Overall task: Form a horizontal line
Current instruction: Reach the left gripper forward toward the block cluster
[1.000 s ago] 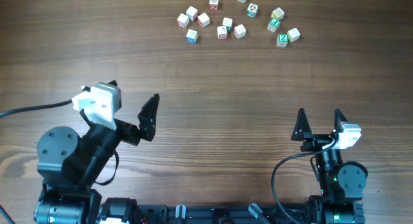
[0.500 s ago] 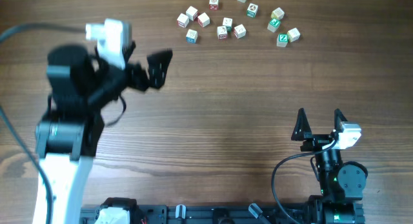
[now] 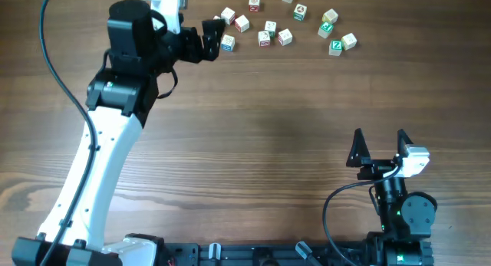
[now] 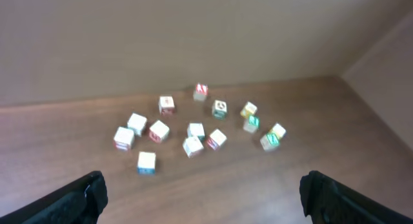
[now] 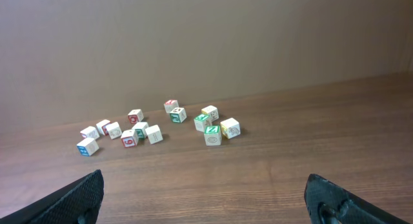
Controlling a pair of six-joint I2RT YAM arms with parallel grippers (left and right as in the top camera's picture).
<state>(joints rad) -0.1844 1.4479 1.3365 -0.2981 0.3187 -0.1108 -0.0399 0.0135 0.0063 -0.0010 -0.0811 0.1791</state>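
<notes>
Overhead view: no horizontal line yet, only loose letter cubes [image 3: 270, 27] scattered mostly right of the blue-printed cube [image 3: 228, 42]. Left gripper [image 3: 209, 41] just left of that cube, spread wide, holding nothing. Right gripper [image 3: 378, 147] well below-right of it, equally wide, empty. All lining-up left to do.

Desk [image 3: 261, 120] brown, wood-grained — cubes [image 3: 285, 37] white, printed red, green, blue. Left arm [image 3: 96, 170] white and black.

Many little white wooden blocks lie loose at the far side of the table [image 3: 307, 143], not in a row. The blue-printed block [image 3: 228, 42] sits alone. Behind it are a red-printed block [image 3: 242, 23] and a plain white block [image 3: 228, 15], close together.
</notes>
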